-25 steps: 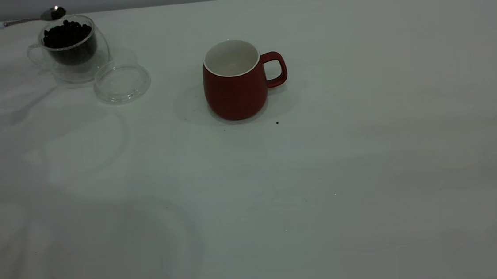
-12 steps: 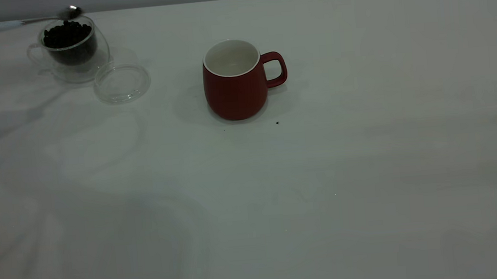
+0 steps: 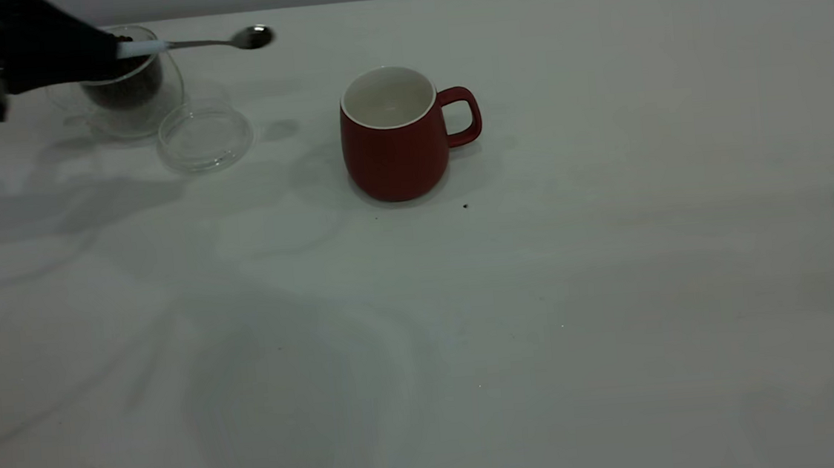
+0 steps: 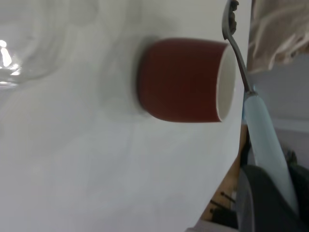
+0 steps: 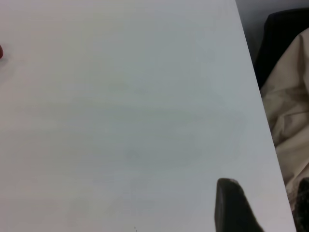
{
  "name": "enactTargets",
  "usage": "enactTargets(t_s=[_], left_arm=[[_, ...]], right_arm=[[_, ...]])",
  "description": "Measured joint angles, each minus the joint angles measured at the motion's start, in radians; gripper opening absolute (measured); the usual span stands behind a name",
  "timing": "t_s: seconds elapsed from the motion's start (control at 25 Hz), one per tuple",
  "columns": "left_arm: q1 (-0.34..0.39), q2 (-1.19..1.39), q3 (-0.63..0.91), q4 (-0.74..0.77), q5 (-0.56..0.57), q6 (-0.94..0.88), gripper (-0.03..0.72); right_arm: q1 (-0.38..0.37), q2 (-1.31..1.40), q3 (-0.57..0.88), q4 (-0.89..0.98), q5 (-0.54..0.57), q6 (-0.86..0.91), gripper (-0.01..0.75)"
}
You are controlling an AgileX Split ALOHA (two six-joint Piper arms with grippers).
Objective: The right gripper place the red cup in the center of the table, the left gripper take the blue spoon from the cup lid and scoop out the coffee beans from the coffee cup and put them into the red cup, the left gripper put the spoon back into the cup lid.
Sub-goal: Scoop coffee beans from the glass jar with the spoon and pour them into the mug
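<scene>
The left pincer (image 3: 101,54) grips the spoon (image 3: 216,41) by its handle, loaded bowl pointing along the table (image 3: 614,285) at the red cup (image 3: 395,143), well short of its rim.

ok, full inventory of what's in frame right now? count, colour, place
red cup: 1, dark red with white inside, upright near the table's middle, handle toward the right arm's side
coffee cup: 1, clear glass, far left corner, partly behind the left arm
coffee beans: many, dark, inside the coffee cup
cup lid: 1, clear glass, flat on the table beside the coffee cup
blue spoon: 1, metal bowl, pale blue handle, held in the air between coffee cup and red cup
table: 1, white
left gripper: black, shut on the spoon handle
right gripper: dark tip only, at the table's edge
</scene>
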Motion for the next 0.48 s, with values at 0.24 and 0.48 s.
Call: enactTargets(t_s=[0.24,0.48], left_arm=[[-0.079,0.000,0.000,-0.050,0.000,-0.001,0.126],[-0.131,0.000,0.000,-0.054,0.000,-0.001,0.126]], right_arm=[[0.000,0.000,0.000,0.000,0.000,0.000,0.347],[0.000,0.000,0.000,0.000,0.000,0.000,0.347]])
